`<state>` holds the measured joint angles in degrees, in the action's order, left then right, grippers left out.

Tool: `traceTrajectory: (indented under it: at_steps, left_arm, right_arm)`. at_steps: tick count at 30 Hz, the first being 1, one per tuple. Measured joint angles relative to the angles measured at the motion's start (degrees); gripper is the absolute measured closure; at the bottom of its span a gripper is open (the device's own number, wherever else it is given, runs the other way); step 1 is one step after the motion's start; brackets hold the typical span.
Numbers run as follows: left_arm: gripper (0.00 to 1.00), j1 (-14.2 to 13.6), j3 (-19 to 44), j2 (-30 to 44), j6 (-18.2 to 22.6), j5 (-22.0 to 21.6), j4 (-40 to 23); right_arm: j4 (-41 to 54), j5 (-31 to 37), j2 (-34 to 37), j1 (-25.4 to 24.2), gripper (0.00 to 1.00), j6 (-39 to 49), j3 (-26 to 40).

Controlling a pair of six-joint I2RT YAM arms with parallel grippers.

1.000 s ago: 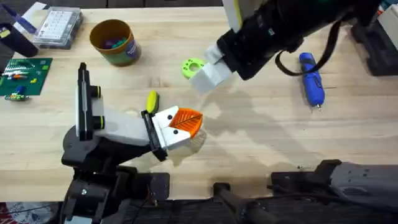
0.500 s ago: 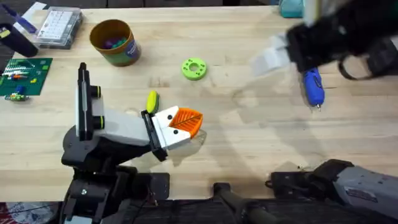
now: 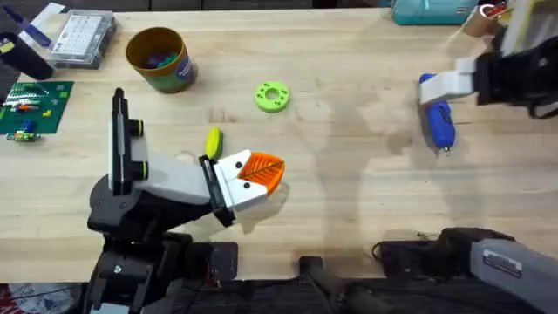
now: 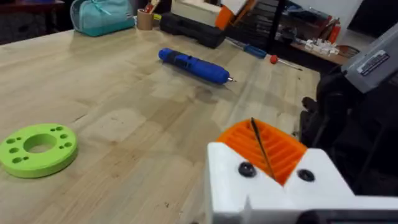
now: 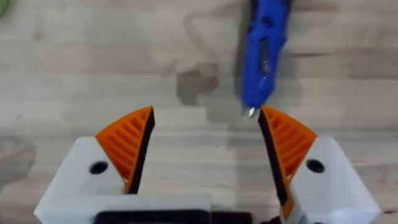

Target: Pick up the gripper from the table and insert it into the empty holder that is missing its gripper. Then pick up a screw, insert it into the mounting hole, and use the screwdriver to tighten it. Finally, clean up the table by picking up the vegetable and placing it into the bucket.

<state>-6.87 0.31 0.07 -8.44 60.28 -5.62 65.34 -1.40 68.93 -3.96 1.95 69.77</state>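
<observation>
Swung from the green ring [image 3: 272,96] to above the screwdriver [image 3: 437,119] at table's right: right gripper [image 5: 205,140], fingers spread, bit tip between pads. Left gripper [image 3: 258,170] pressed together, well above the table near vegetable [image 3: 213,140].

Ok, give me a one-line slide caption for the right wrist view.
Right gripper with jaws open above the table, the blue screwdriver lying just ahead, nearest the right-hand pad.

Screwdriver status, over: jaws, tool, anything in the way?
Right gripper jaws open, above screwdriver on the table, empty. Left gripper jaws shut, empty, beside vegetable. Nothing blocking the tool.
</observation>
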Motion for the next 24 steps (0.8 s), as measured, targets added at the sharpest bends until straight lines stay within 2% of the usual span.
traceTrajectory:
  at_steps: [6, 11, 24]
  left_arm:
    - [0.994, 0.0, 0.05, -0.04, 0.02, 0.54, -0.31]
    - [0.994, 0.0, 0.05, -0.03, 0.04, 0.54, -0.31]
    - [0.994, 0.0, 0.05, -0.04, 0.02, 0.54, -0.31]
  right_arm:
    - [-8.42, -1.25, 2.92, -9.16, 0.016, 6.69, -0.05]
    - [-12.5, -1.49, 8.76, -13.89, 0.016, 10.16, -0.07]
    - [-27.07, -4.42, 27.74, -15.35, 0.016, 14.81, -0.16]
